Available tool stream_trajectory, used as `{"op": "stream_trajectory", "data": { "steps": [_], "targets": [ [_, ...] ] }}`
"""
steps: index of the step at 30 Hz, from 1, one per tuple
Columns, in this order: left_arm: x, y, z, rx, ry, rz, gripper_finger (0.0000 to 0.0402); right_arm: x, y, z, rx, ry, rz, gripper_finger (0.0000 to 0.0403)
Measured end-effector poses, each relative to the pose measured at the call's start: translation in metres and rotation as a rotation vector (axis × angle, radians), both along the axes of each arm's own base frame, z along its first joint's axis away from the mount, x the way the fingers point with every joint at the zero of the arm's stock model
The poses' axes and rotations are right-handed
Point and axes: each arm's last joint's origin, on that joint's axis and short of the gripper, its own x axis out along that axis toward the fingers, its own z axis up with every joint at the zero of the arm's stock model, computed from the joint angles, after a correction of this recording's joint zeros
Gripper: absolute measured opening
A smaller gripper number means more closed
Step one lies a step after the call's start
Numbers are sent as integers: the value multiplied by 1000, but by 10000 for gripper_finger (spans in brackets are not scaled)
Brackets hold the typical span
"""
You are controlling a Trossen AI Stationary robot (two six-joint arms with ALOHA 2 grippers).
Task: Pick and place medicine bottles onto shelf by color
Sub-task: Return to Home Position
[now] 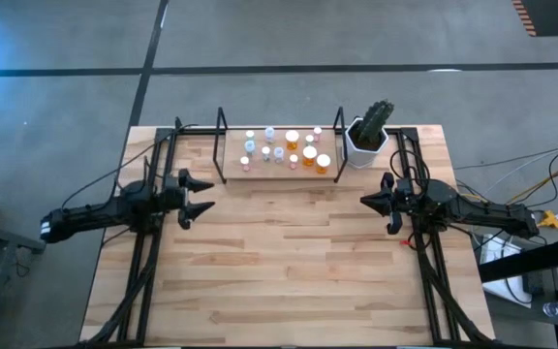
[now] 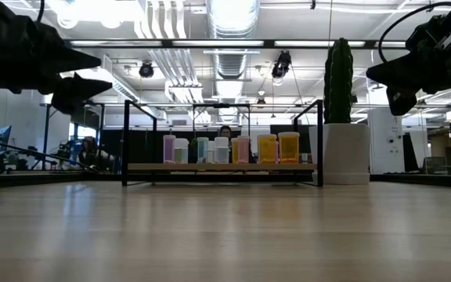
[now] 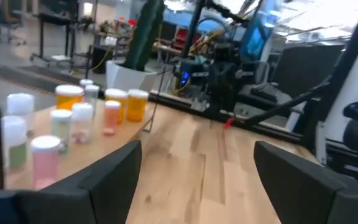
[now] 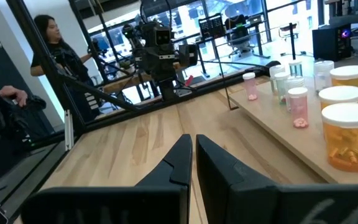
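Several white-capped medicine bottles [image 1: 281,148] stand upright on their bases on the low wooden shelf [image 1: 260,171] at the table's far middle. The orange ones [image 2: 278,147] are at its right end, the smaller clear, greenish and pinkish ones [image 2: 198,150] further left. My left gripper [image 1: 206,195] hovers open to the left of the shelf and nearer than it, pointing level toward the table's middle, with nothing between its fingers [image 3: 114,177]. My right gripper [image 1: 364,201] hovers shut to the right of the shelf, fingers together [image 4: 193,152], also empty.
A cactus in a white pot [image 1: 366,145] stands just right of the shelf. Black frame rails [image 1: 148,252] run along both table sides. Bare wood tabletop [image 1: 289,262] lies between and in front of the arms. A person [image 4: 51,43] shows beyond the table.
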Motion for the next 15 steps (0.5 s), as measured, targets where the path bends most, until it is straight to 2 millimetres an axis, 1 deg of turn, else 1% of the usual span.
{"op": "stream_trajectory", "data": {
  "steps": [7,11,15],
  "targets": [
    [1,-9,-1,124,21,-92,294,0,0,0,0,0,0,13],
    [2,-14,0,126,13,-139,294,0,0,0,0,0,0,13],
    [1,-14,2,129,-11,-137,294,0,0,0,0,0,0,13]
  ]
}}
